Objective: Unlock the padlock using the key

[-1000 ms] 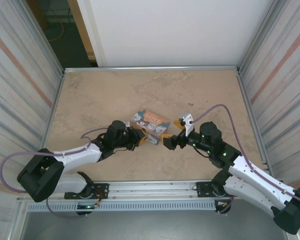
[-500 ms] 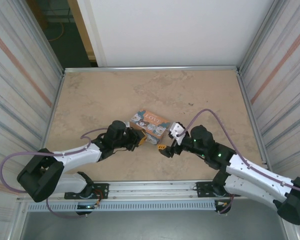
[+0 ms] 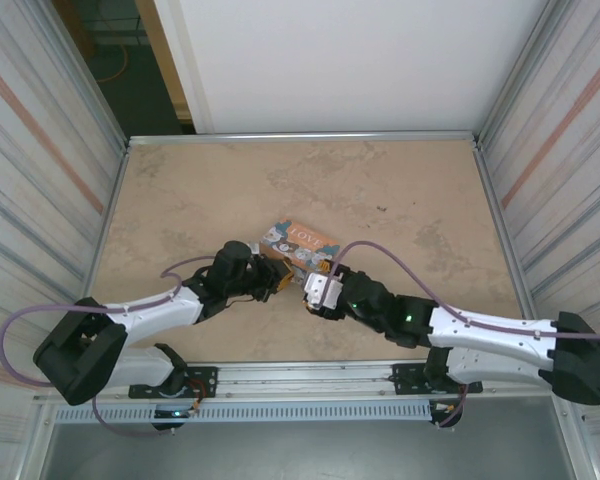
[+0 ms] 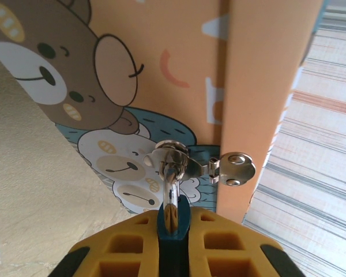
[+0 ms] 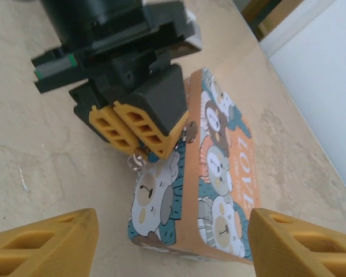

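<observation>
My left gripper is shut on the padlock, a small blue-teal body pinched between its yellow fingers. The padlock's silver shackle passes through the metal hasp on the front of the orange-and-teal "LOVE" box. In the right wrist view the left fingers press against the box, and a small silvery ring hangs under them; I cannot tell whether it is the key. My right gripper is open and holds nothing, its fingers spread wide just short of the box's near end.
The box lies mid-table with both grippers crowded at its near side, left gripper and right gripper almost touching. Bare tan tabletop stretches behind and to both sides, fenced by metal rails.
The right arm has swung left and stretched low across the table, bringing its gripper from right of the box to its near end beside the left gripper. The left arm has stayed put.
</observation>
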Controlling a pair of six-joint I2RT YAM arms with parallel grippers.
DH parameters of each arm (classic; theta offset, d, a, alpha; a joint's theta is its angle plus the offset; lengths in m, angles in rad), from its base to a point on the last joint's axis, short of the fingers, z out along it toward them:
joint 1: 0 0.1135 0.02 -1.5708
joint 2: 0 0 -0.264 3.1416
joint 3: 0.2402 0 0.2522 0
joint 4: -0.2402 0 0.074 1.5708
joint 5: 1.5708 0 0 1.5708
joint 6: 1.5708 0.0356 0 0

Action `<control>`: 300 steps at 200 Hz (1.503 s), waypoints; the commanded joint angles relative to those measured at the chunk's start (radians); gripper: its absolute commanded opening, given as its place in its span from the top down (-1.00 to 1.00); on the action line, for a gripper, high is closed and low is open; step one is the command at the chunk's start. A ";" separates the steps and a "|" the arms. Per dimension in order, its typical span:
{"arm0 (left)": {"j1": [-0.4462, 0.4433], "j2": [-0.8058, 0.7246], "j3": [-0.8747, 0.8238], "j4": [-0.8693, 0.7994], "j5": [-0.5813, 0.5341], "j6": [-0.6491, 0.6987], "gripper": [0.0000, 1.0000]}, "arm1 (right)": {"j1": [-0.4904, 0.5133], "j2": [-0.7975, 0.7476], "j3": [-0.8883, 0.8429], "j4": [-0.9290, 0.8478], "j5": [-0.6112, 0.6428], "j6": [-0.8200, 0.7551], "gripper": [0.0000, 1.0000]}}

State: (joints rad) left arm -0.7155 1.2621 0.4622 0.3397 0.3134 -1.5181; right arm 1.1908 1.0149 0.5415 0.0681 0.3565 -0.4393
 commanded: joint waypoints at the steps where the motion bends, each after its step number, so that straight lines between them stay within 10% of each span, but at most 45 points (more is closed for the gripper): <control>1: -0.003 -0.032 0.023 0.018 0.016 0.010 1.00 | 0.022 0.059 0.034 0.043 0.080 -0.074 -0.25; 165: -0.003 -0.039 0.012 0.028 0.019 0.007 1.00 | 0.046 0.348 0.088 0.215 0.135 -0.113 0.51; 300: -0.002 -0.017 0.013 0.044 0.033 0.005 1.00 | 0.046 0.424 0.097 0.284 0.178 -0.108 0.66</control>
State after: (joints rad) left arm -0.7155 1.2617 0.4622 0.3412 0.3248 -1.5188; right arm 1.2266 1.4143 0.6083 0.3164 0.5053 -0.5407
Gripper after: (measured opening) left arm 0.138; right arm 0.185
